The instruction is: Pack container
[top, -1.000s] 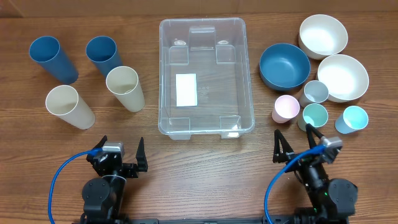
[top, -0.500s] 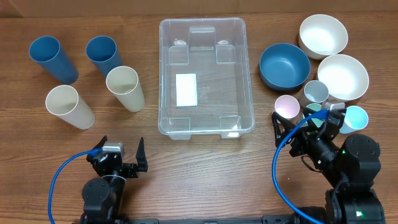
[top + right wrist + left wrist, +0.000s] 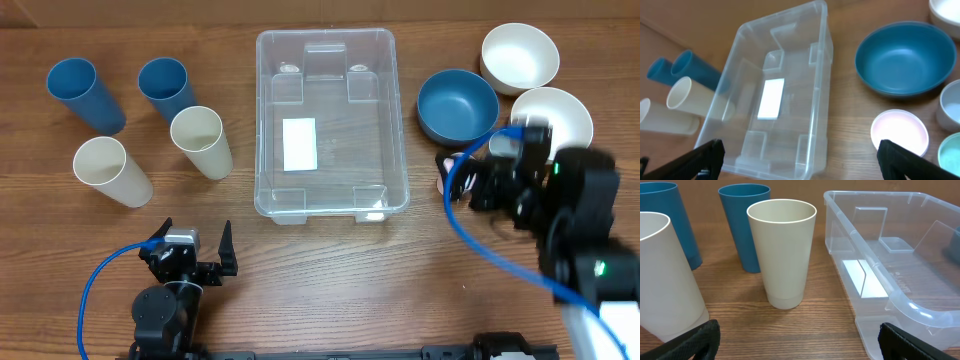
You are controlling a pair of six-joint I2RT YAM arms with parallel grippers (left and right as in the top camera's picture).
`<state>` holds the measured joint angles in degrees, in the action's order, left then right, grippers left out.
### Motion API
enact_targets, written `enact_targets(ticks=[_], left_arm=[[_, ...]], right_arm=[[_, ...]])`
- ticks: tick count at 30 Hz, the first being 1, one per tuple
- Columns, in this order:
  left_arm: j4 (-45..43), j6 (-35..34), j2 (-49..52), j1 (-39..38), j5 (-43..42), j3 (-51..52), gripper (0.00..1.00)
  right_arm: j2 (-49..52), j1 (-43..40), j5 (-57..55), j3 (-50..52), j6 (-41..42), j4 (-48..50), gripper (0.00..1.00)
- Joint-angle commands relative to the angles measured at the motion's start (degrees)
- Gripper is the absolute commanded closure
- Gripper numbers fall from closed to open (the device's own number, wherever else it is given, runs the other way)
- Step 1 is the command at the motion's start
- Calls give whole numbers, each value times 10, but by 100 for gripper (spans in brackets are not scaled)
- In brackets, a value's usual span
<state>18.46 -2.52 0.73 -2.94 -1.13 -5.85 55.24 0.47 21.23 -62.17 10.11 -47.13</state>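
Observation:
The container (image 3: 345, 110) is a large clear bin standing empty mid-table, with a white label (image 3: 299, 143) on its bottom. My left gripper (image 3: 195, 252) hovers above the table at the front left, open, nothing between its fingers (image 3: 695, 342); the container's near corner (image 3: 900, 310) lies just ahead to its right. My right gripper (image 3: 470, 180) hangs raised and open to the right of the container, above the small cups. Its view looks down on the container (image 3: 740, 125) and a pink cup (image 3: 899, 131), with nothing between the jaws.
Two blue cups (image 3: 84, 92) (image 3: 166, 86) and two cream cups (image 3: 203, 140) (image 3: 111, 170) stand left of the container. On the right are a blue bowl (image 3: 456, 104), two white bowls (image 3: 519, 56) (image 3: 560, 110), and small grey (image 3: 950, 105) and teal cups (image 3: 952, 155).
The right arm has lifted off the table's front edge and swung forward over the small cups, hiding most of them from overhead. The left arm has stayed still.

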Motion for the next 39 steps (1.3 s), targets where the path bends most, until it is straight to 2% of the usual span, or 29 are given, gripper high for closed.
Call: enact_targets(ticks=[1, 4, 8, 21, 25, 30, 39], left_arm=[[-2, 11, -5, 3, -8, 3, 0], [-2, 11, -5, 3, -8, 3, 0], [-2, 11, -5, 3, -8, 3, 0], [-2, 11, -5, 3, -8, 3, 0], [-2, 11, -5, 3, -8, 3, 0], [-2, 11, -5, 3, -8, 3, 0], [-2, 11, -5, 3, -8, 3, 0]], right_arm=[[106, -2, 3, -136, -16, -68, 0], [193, -2, -14, -215, -16, -111, 0], [247, -2, -49, -239, -14, -113, 0], [254, -2, -73, -241, -26, -122, 0], [271, -2, -99, -299, -24, -136, 0], [382, -3, -110, -400, -11, -165, 0], [513, -53, -125, -410, -24, -134, 0]])
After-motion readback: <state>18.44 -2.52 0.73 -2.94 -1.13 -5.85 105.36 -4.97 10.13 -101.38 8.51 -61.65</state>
